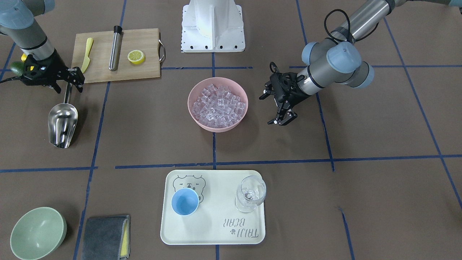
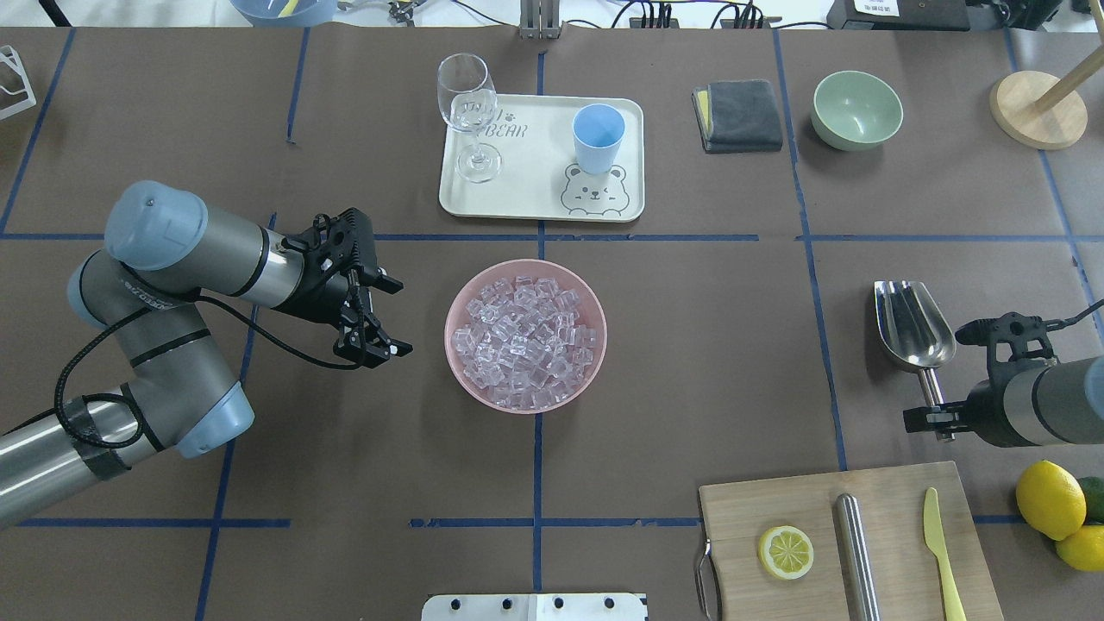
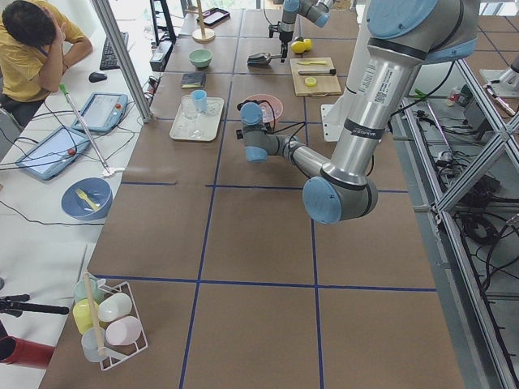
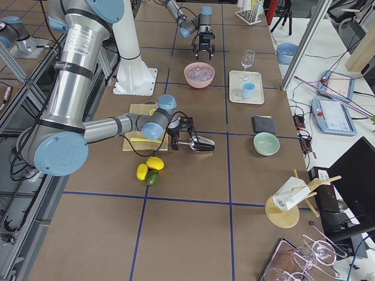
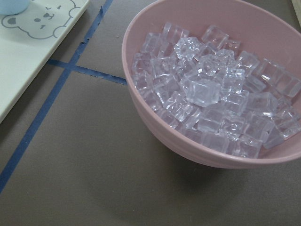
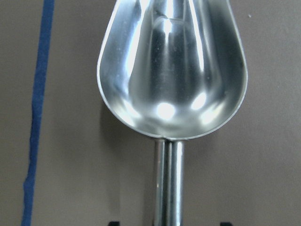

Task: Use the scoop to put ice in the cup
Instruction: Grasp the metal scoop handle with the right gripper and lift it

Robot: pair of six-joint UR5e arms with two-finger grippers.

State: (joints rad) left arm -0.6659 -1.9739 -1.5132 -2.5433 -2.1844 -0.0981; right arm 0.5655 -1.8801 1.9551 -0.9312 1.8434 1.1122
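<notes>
The ice (image 1: 218, 104) fills a pink bowl (image 2: 461, 379) at the table's middle, and shows close up in the left wrist view (image 5: 211, 103). The light-blue cup (image 1: 184, 202) stands upright and empty on a cream tray (image 1: 216, 231). The steel scoop (image 1: 63, 122) lies on the table, trough up. My right gripper (image 1: 68, 85) is open, its fingers on either side of the scoop's handle (image 6: 167, 188) without touching it. My left gripper (image 1: 274, 108) is open and empty beside the bowl.
A clear wine glass (image 1: 251, 193) stands on the tray beside the cup. A wooden cutting board (image 1: 101, 72) holds a lemon half, a steel tube and a yellow knife. A green bowl (image 1: 38, 233) and a grey cloth (image 1: 104, 236) lie near the far edge. Lemons (image 2: 1048, 500) lie by the board.
</notes>
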